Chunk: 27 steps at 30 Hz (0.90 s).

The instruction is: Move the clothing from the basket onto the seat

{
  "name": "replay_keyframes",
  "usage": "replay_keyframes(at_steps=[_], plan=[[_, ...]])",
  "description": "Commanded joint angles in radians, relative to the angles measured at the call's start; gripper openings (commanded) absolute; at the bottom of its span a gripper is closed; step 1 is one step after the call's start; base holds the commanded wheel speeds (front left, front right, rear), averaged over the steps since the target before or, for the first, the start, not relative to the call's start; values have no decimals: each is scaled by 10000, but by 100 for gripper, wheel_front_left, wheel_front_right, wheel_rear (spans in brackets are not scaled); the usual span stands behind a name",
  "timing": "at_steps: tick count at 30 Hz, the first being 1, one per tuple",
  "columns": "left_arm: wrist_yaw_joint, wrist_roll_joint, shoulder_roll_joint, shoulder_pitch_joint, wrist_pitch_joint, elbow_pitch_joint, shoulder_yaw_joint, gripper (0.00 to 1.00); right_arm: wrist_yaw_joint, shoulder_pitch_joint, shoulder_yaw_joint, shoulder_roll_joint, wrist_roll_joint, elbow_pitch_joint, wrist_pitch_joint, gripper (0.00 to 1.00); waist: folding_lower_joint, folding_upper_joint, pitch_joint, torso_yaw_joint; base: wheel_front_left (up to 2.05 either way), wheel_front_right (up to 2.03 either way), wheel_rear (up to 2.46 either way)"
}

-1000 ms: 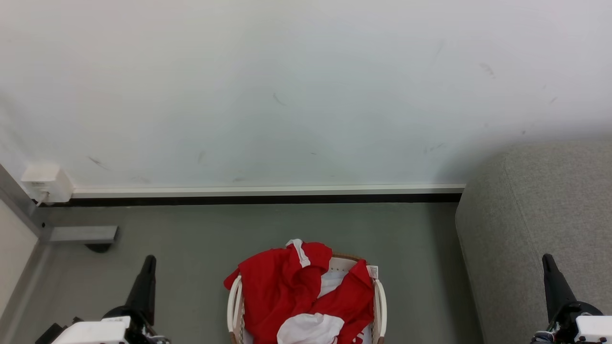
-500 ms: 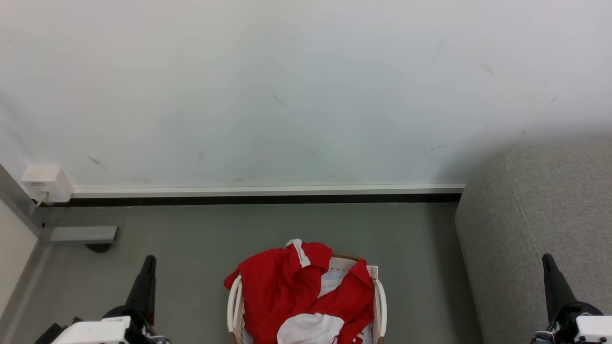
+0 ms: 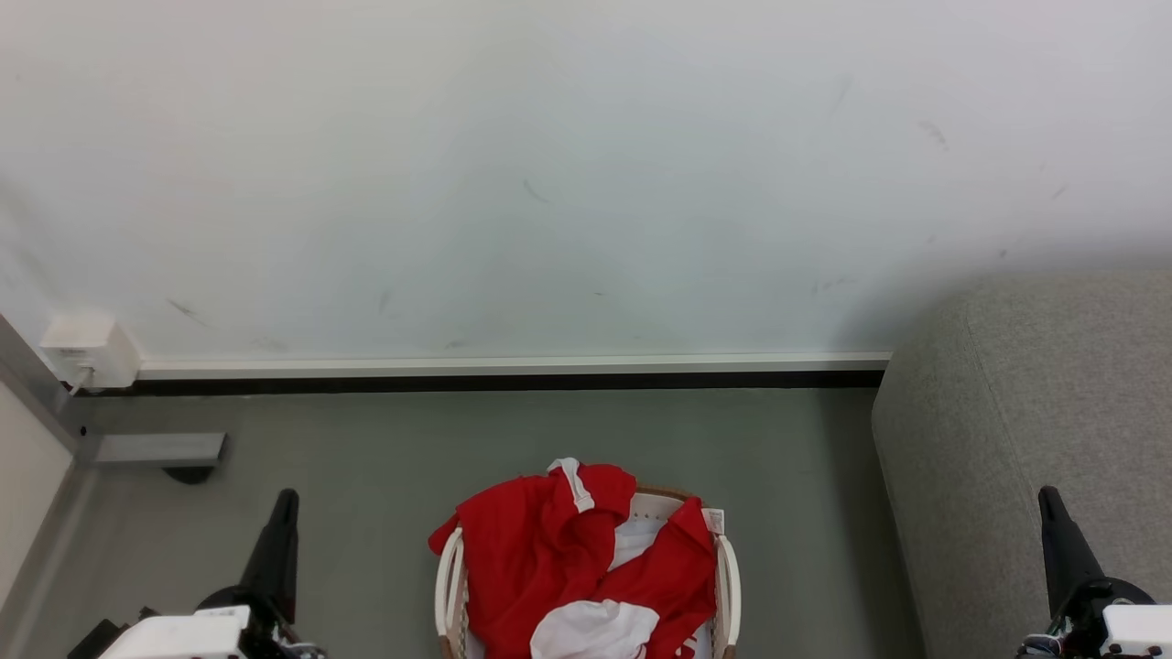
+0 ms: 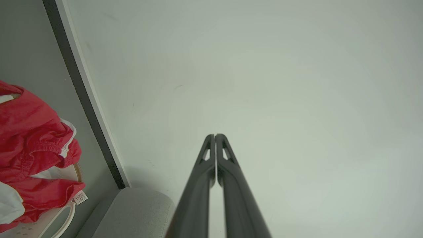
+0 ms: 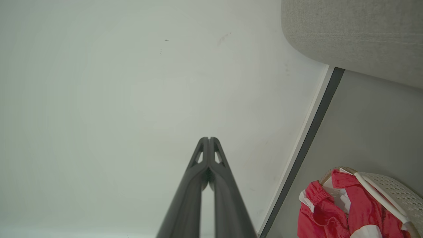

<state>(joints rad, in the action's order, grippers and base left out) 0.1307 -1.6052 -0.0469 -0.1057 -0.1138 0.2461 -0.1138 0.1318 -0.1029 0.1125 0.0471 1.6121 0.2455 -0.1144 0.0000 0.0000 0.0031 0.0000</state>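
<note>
Facing grey floor point(image 3: 366, 439) and white wall point(image 3: 549, 183), idling with nothing shifting. Keeping both jaws clenched, empty. Leaving clothing point(image 3: 540, 558) heaped in basket point(image 3: 731, 586), seat point(image 3: 1007, 412) on right untouched.

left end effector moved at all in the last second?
No. In the head view the left end effector keeps its place below the grey floor bracket, shut, apart from the basket.

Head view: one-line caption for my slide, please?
Red-and-white clothing heaped in the basket on the floor, grey seat at right, left gripper and right gripper shut and empty, flanking the basket.
</note>
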Motion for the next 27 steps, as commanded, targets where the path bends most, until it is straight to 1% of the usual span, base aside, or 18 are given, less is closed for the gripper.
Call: replay_keyframes(at_steps=[1,11,12,13,14,17,21,27], plan=[[18,-148,-70,-72,-33,-31,-15,0,-23,-121,35,67,16,-35,-18,0,0,0,0,0,0,0,0],[18,-148,-70,-73,-31,-31,-15,0,-23,-122,35,67,16,-35,-18,0,0,0,0,0,0,0,0],[0,2,0,0,2,0,1,100,0,0,-1,0,-1,-1,2,100,0,0,0,0,0,0,0],[2,11,13,23,16,46,3,0,0,25,-12,-13,-2,41,9,0,0,0,0,0,0,0,0],[0,13,40,85,20,118,11,100,0,80,-29,-46,-3,118,17,100,0,0,1,0,0,0,0],[-4,36,103,281,59,319,48,100,0,275,-106,-141,-16,300,60,100,0,0,4,3,0,0,0],[-3,159,94,309,268,276,165,100,-1,269,-302,-130,-147,234,269,100,0,0,3,17,0,0,0],[-3,394,81,363,566,203,291,100,-2,261,-524,-114,-630,146,567,100,0,0,0,45,0,0,0]])
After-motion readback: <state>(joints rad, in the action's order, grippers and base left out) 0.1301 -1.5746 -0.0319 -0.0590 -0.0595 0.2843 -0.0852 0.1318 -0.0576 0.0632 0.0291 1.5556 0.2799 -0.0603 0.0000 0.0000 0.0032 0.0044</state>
